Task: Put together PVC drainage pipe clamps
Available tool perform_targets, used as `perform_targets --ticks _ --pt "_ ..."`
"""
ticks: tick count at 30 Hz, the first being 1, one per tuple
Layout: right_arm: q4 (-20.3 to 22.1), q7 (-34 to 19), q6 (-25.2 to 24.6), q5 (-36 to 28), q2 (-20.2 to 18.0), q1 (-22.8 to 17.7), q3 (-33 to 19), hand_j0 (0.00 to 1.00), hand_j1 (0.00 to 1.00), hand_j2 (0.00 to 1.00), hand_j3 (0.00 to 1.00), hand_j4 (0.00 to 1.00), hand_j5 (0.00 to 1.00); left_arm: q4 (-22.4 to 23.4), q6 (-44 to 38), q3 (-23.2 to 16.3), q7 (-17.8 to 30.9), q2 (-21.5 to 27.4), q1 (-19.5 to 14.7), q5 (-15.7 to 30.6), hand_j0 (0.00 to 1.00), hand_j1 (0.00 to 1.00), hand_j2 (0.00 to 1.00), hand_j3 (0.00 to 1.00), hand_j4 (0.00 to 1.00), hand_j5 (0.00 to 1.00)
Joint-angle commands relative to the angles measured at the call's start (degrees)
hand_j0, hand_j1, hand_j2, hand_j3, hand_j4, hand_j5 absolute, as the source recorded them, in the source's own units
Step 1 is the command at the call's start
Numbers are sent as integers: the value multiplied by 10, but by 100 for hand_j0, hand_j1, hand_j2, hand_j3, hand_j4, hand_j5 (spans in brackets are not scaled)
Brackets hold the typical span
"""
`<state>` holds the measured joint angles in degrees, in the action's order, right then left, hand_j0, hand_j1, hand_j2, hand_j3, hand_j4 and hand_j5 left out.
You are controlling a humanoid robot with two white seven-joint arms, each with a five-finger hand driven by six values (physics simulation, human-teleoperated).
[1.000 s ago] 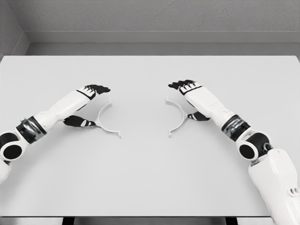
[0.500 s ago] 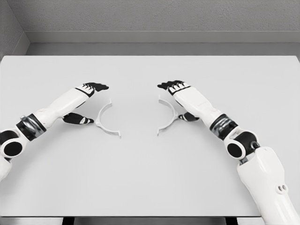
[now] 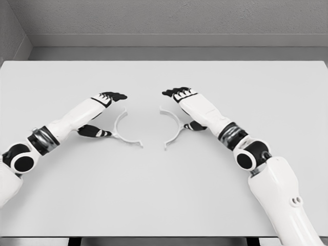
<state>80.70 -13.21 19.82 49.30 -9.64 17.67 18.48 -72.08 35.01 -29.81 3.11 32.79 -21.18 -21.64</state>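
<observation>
clamp halves sit near the middle of the white surface (image 3: 164, 195), two thin white arcs with their open sides facing each other and a gap between them. the left clamp half (image 3: 124, 134) curves from the far tip down to a flange at its near right end; the right clamp half (image 3: 173, 128) mirrors it. the left hand (image 3: 102, 110) is open at the left arc, dark fingers (image 3: 114, 96) above its far end and thumb against its near side. the right hand (image 3: 187, 107) is open at the right arc the same way. both white arms stretch in from the near corners.
</observation>
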Motion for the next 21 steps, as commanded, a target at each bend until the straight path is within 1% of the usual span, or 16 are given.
perform_targets --ticks 1,5,8,10,12,15,18,21 --pt "1 0 -7 -3 6 0 10 100 100 100 100 100 100 -1 0 0 0 -4 0 4 100 100 100 100 100 100" --pt "2 0 -11 -3 9 0 17 100 100 100 100 100 100 3 0 2 0 -3 -1 5 100 100 100 100 100 100" --pt "2 0 -10 -3 1 7 11 100 100 100 100 100 100 4 0 5 0 2 -1 5 100 100 100 100 100 100" --pt "5 1 -9 -4 -6 7 10 100 100 100 100 100 100 13 0 4 0 2 -11 5 100 100 100 100 100 100" --pt "31 2 -10 -5 -20 0 10 100 100 100 100 100 100 20 0 4 0 3 -13 5 100 100 100 100 100 100" --pt "43 2 -8 -9 -36 -3 10 100 100 100 100 100 100 33 0 1 0 0 -21 5 100 100 100 100 100 100" --pt "82 2 -7 -10 -47 -19 9 100 100 100 100 100 100 42 0 -8 0 -5 -30 5 100 100 100 100 100 100" --pt "88 2 -7 -10 -48 -24 12 100 100 100 100 100 100 43 0 -10 0 -13 -33 4 100 100 100 100 100 100"
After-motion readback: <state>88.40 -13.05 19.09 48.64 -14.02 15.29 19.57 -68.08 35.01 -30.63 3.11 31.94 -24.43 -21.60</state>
